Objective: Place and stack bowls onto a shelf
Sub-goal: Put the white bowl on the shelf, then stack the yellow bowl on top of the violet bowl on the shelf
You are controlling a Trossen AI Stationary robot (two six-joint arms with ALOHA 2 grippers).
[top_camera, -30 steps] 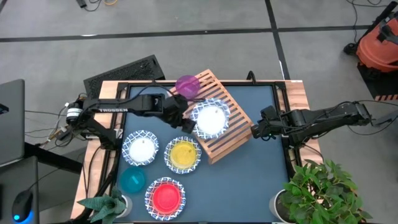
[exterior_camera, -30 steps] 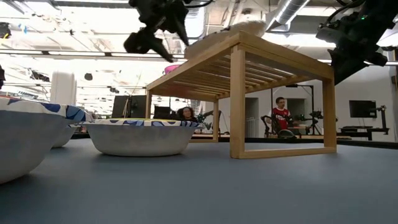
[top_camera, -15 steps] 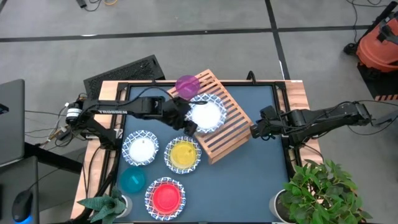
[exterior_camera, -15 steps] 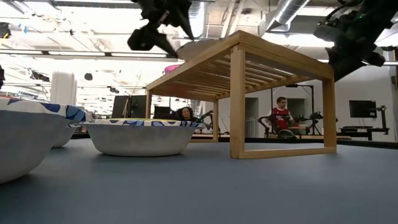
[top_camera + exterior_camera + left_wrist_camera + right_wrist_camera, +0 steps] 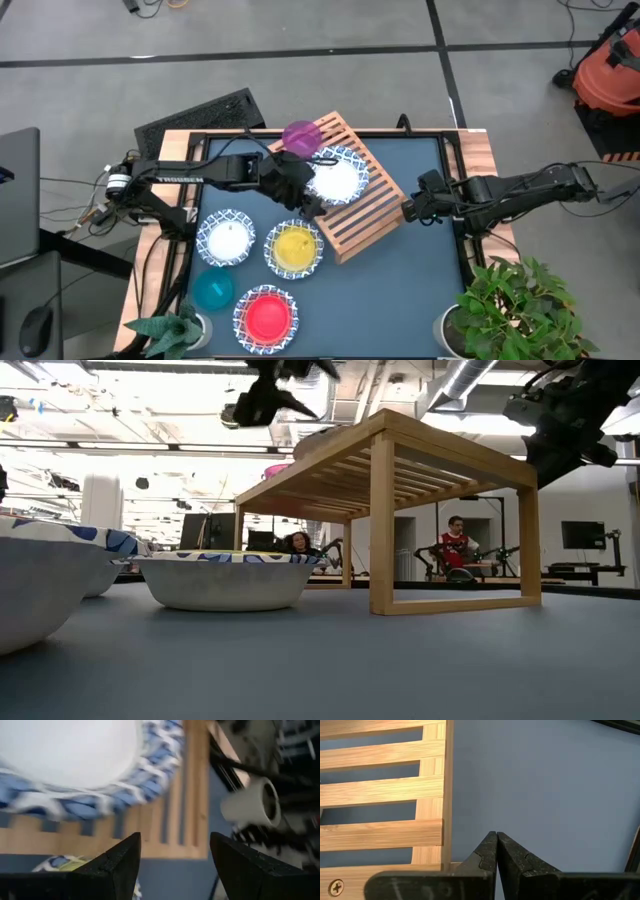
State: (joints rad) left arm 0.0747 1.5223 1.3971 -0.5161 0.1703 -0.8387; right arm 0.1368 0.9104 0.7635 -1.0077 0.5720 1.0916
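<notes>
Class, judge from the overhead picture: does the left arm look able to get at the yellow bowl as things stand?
Probably yes. The left tool, open and empty, sits by the white dish on the shelf, right beside the yellow bowl. That bowl lies uncovered in its patterned dish on the table, with nothing between.

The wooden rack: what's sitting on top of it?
On the shelf sit a purple bowl and a white blue-rimmed dish. The left gripper, open, partly covers the dish's edge.
</notes>
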